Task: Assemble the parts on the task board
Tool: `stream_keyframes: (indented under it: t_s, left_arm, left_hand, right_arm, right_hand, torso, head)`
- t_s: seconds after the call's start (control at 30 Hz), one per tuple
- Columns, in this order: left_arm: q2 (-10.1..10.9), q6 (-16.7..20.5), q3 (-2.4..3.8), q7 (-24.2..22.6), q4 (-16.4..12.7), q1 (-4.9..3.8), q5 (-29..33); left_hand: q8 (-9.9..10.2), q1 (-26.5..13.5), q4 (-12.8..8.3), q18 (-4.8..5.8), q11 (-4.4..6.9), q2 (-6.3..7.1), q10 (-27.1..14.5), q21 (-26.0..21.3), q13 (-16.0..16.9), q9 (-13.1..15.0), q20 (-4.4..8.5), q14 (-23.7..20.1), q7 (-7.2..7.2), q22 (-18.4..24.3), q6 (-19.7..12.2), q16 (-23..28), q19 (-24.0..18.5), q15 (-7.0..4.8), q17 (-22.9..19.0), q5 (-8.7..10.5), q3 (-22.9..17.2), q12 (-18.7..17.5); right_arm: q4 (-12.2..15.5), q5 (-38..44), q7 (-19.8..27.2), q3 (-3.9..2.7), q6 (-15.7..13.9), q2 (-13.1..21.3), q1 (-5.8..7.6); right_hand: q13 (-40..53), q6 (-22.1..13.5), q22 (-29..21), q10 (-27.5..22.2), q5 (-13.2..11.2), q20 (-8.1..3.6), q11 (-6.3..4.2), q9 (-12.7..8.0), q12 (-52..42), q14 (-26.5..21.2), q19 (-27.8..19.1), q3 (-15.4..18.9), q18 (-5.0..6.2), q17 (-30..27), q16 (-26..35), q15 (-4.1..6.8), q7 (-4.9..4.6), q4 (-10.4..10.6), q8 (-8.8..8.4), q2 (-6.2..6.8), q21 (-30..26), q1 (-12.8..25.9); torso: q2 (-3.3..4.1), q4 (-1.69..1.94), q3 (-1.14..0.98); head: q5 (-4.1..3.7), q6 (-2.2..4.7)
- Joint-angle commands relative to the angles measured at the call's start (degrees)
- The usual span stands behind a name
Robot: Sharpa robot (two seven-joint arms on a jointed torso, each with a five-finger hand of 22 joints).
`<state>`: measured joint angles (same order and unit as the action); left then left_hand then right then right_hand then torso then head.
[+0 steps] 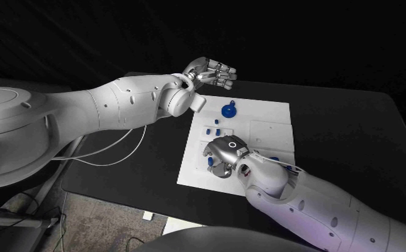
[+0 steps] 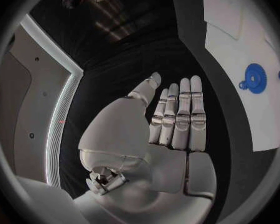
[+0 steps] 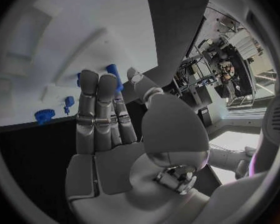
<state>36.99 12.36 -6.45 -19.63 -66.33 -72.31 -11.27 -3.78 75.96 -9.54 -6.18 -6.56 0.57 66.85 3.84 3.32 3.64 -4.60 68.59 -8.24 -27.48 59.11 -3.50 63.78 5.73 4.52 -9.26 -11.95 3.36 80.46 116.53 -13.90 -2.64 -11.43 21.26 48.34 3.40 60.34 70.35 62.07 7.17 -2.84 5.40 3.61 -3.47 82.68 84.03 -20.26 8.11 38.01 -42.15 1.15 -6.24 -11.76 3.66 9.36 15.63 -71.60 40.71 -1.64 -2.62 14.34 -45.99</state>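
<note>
- Black table fills the middle of the head view, with dark all around it.
- White task board lies flat in the middle of the table, a tall white plate just below the centre of the frame. In the left wrist view the task board shows at the upper right of the circle.
- Left hand floats above the table, just past the top left corner of the board, in the upper middle of the frame. It holds nothing. In the left wrist view the left hand is flat, with its fingers straight and side by side.
- Right hand sits low over the bottom left part of the board, in the lower middle of the frame. In the right wrist view the right hand has its fingers straight and close together, and a small blue part shows right at the fingertips. I cannot tell if the hand grips that part or only touches it.
- Round blue gear lies on the top left part of the board, well apart from both hands.
- A few small blue parts lie on the board between the gear and the right hand.
</note>
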Motion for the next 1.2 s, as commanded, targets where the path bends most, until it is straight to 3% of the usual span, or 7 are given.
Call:
stream_keyframes:
  t_s: [0.03,0.37,0.5,0.63,0.87,1.03,1.2]
  left_arm:
    - [-0.05,-0.84,0.04,-0.18,-0.02,-0.02,0.32]
    - [0.18,-0.87,0.03,-0.08,0.0,-0.01,0.32]
    - [0.38,-0.85,0.02,-0.09,-0.03,-0.01,0.32]
    - [0.72,-0.79,-0.01,-0.09,-0.11,-0.01,0.33]
    - [1.56,-0.72,-0.06,-0.15,-0.72,0.1,0.33]
    - [2.44,-0.85,-0.08,-0.51,-1.59,0.58,0.33]
    - [3.22,-1.23,-0.08,-1.21,-2.04,1.07,0.36]
  left_hand:
    - [0.07,-0.18,0.28,-0.32,-0.07,-0.45,-0.28,0.15,-0.02,-0.05,-0.13,-0.18,-0.12,0.04,-0.46,-0.05,0.38,0.19,0.07,-0.21,-0.07,0.03]
    - [0.08,-0.1,0.33,-0.32,-0.09,-0.39,-0.31,0.15,-0.02,-0.05,-0.14,-0.23,-0.13,0.38,-0.52,-0.05,0.42,0.2,0.07,-0.17,-0.05,0.03]
    - [0.08,-0.1,0.33,-0.32,-0.09,-0.39,-0.31,0.15,-0.02,-0.05,-0.14,-0.23,-0.13,0.38,-0.52,-0.05,0.42,0.2,0.07,-0.17,-0.05,0.03]
    - [0.08,-0.1,0.33,-0.32,-0.09,-0.39,-0.31,0.15,-0.02,-0.05,-0.14,-0.23,-0.13,0.38,-0.52,-0.05,0.42,0.2,0.07,-0.17,-0.05,0.03]
    - [0.07,-0.09,0.37,-0.32,-0.06,-0.36,-0.25,0.17,-0.02,-0.05,-0.13,-0.17,-0.12,0.51,-0.47,-0.06,0.48,0.18,0.09,-0.17,-0.02,0.03]
    - [-0.07,0.06,0.32,-0.34,0.07,-0.47,0.07,0.22,-0.02,-0.01,-0.07,-0.04,0.03,0.54,0.0,-0.07,0.57,0.1,0.11,-0.21,-0.12,0.05]
    - [0.01,0.09,0.27,-0.24,0.43,-0.66,0.9,0.24,-0.03,-0.04,0.0,-0.15,0.36,0.43,1.07,-0.04,0.46,0.03,0.04,-0.28,-0.3,0.01]
  right_arm:
    - [0.38,-1.53,0.14,0.01,-4.97,0.24,-0.03]
    - [4.52,-4.84,-0.23,-1.12,-11.27,3.5,-0.02]
    - [7.27,-9.23,0.1,-3.8,-12.1,6.16,0.02]
    - [10.29,-16.97,-0.25,-7.81,-11.14,10.4,0.18]
    - [13.34,-29.74,-2.01,-12.94,-4.81,18.55,0.8]
    - [14.34,-36.82,-5.91,-14.78,3.18,24.23,1.4]
    - [14.41,-40.24,-12.13,-15.3,9.56,27.44,2.33]
  right_hand:
    - [-0.01,-1.04,-0.92,-0.94,0.96,0.64,0.13,-0.02,-0.48,-0.58,1.5,1.31,0.99,-0.84,0.57,-0.2,-0.47,0.94,-0.04,0.41,-1.64,-0.67]
    - [0.03,-4.82,-3.71,-4.31,1.36,1.02,0.7,-0.1,-2.12,-1.6,1.76,4.25,1.05,-3.81,1.07,-0.63,-0.62,5.79,-0.15,3.08,-4.55,-3.43]
    - [-0.04,-3.1,-3.54,-1.11,1.15,0.5,-0.15,-0.05,-3.0,-0.87,2.18,4.52,0.49,-4.01,0.61,-0.03,-0.73,5.43,-0.11,1.69,-3.89,-2.75]
    - [0.01,-0.07,-2.5,7.23,1.02,-0.58,-1.54,-0.02,-2.18,0.19,2.22,1.51,-0.5,-3.56,-0.28,1.03,-0.96,4.54,-0.13,-0.1,-1.3,0.18]
    - [3.23,6.54,-1.46,15.98,-0.72,-2.31,-5.25,1.25,-8.46,0.31,2.09,0.8,-2.05,-2.85,-0.44,3.07,1.77,6.24,0.49,-2.63,1.48,3.47]
    - [31.01,7.25,1.24,3.85,-2.14,-3.48,-6.87,4.35,-38.97,-0.32,2.06,3.53,-3.72,0.71,-2.73,3.81,2.12,6.93,0.28,-4.45,6.04,4.11]
    - [38.22,6.71,3.96,5.18,-4.51,-3.95,-7.21,4.78,-46.15,-0.22,2.74,1.28,-4.21,6.95,-8.46,4.34,2.91,9.91,-0.06,-4.96,12.71,6.44]
  torso:
    - [-0.02,-0.01,-0.05]
    - [-0.05,-0.04,0.05]
    - [-0.06,-0.09,0.06]
    - [-0.14,-0.34,0.12]
    - [-0.47,-1.03,0.26]
    - [-0.94,-1.65,0.4]
    - [-1.44,-2.08,0.27]
  head:
    - [0.01,-0.07]
    - [-0.36,0.17]
    - [-1.28,0.52]
    - [-2.48,1.17]
    - [-4.8,2.29]
    - [-5.81,2.29]
    - [-6.31,2.09]
